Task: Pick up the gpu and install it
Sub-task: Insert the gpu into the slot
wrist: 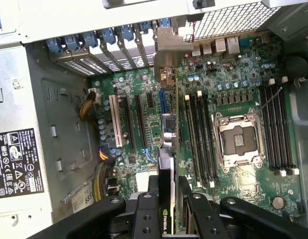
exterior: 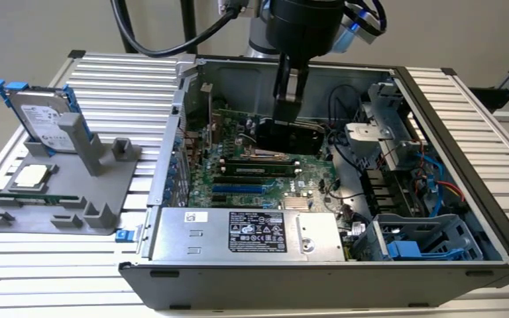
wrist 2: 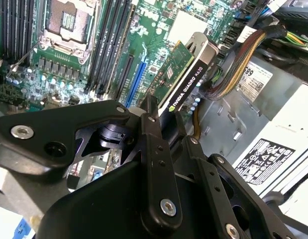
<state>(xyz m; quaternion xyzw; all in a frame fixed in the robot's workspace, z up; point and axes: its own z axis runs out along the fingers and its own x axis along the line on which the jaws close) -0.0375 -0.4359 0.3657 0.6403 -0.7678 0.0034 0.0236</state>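
Observation:
The gpu (exterior: 291, 136) hangs on edge inside the open computer case (exterior: 466, 126), low over the green motherboard (exterior: 236, 179), with its black shroud facing the exterior view's front. My gripper (exterior: 287, 99) comes down from above and is shut on the card's upper edge. In the second wrist view the gpu (wrist 2: 186, 82) runs out from between my fingers (wrist 2: 153, 130), green board on one face and black shroud on the other. In the first wrist view the gpu (wrist: 165, 149) is seen edge-on, in line with a blue slot (wrist: 161, 102), its silver bracket (wrist: 166, 45) toward the case's rear openings.
The power supply (exterior: 246, 233) fills the case's front, with a drive cage (exterior: 418, 242) and cables (exterior: 431, 172) on the exterior view's right. Outside the case, on the exterior view's left, a grey fixture (exterior: 60, 199) holds a silver hard drive with blue rails (exterior: 42, 119).

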